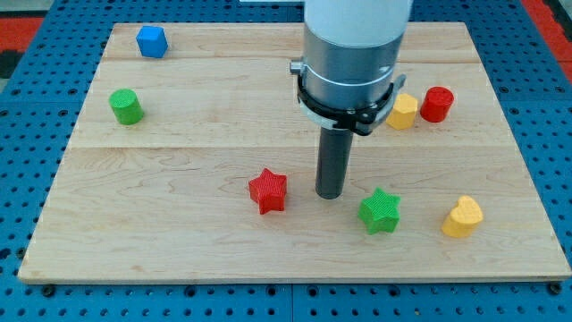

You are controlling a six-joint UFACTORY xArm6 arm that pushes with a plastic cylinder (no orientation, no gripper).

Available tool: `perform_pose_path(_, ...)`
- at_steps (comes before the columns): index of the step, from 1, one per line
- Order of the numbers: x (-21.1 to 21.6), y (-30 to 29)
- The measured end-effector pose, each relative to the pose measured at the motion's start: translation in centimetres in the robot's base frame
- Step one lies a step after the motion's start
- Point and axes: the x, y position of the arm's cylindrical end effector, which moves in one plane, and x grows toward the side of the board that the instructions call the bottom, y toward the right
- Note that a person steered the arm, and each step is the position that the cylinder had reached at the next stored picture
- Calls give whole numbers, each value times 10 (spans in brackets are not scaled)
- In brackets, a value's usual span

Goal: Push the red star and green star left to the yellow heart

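Observation:
The red star [268, 190] lies on the wooden board, a little below the view's centre. The green star [380, 211] lies to its right. The yellow heart [462, 216] lies further right, near the board's lower right. My tip [330, 195] rests on the board between the two stars, closer to the green star, touching neither. The arm's grey body hangs from the view's top above it.
A blue cube [152, 41] sits at the top left. A green cylinder [126, 106] sits at the left. A yellow block [403, 112] and a red cylinder [437, 104] sit side by side at the right, partly behind the arm. The board [179, 241] ends near the bottom.

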Motion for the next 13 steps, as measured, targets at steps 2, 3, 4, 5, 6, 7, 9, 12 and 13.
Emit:
perform_pose_path(2,59,36)
perform_pose_path(3,54,62)
perform_pose_path(4,65,13)
perform_pose_path(5,93,-41)
perform_pose_path(6,66,-107)
perform_pose_path(7,27,-162)
perform_pose_path(9,3,-100)
perform_pose_path(12,2,14)
perform_pose_path(13,-14,24)
